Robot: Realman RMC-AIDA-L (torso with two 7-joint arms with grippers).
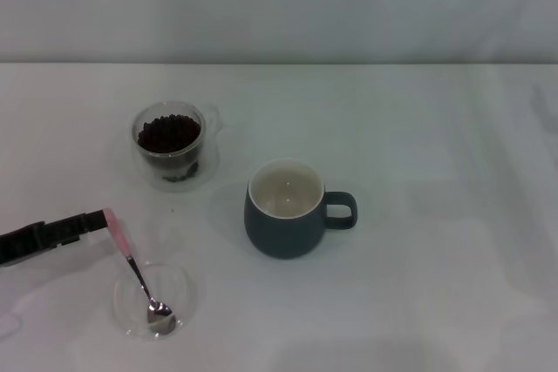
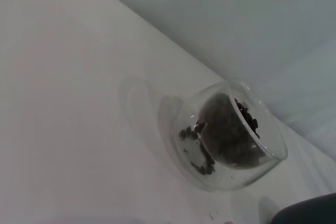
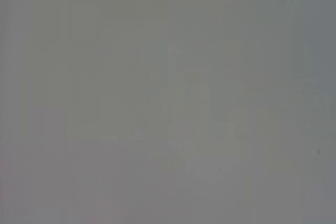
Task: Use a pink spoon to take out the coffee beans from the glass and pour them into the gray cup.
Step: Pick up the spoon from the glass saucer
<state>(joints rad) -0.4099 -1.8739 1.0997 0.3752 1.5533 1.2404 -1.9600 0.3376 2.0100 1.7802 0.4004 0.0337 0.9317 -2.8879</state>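
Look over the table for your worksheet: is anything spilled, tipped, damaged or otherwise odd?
Nothing stands out. The glass stands upright with the beans inside, the cup is upright and empty, and the spoon has its bowl in the clear dish, its handle at the left gripper.

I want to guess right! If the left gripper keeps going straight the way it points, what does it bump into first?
Nothing new: the left gripper points right, already at the pink spoon handle's tip. Straight beyond, the gray cup looks next, though depth is unclear.
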